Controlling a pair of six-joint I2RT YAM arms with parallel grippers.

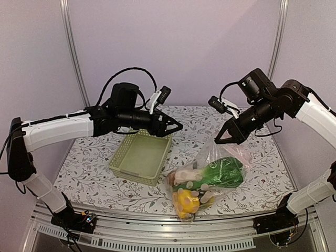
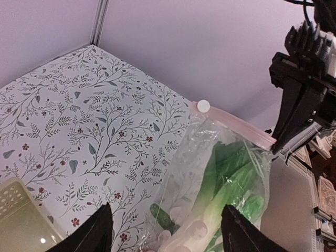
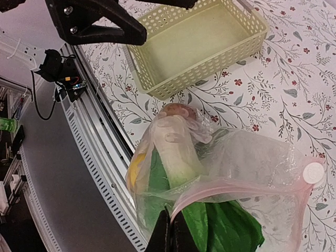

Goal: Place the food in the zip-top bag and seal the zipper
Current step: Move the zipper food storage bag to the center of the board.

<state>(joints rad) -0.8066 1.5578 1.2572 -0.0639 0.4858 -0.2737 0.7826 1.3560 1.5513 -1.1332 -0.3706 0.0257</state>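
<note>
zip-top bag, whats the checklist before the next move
1. Food inside zip-top bag, none in the basket: ok.
2. Right jaws shut on the zipper edge: ok.
3. Left jaws open, off the bag: ok.
4. Zipper closed along its whole length: cannot tell; the white slider sits at one end.
5. Bok choy leaves clear of the strip: cannot tell; they reach close to it.
</note>
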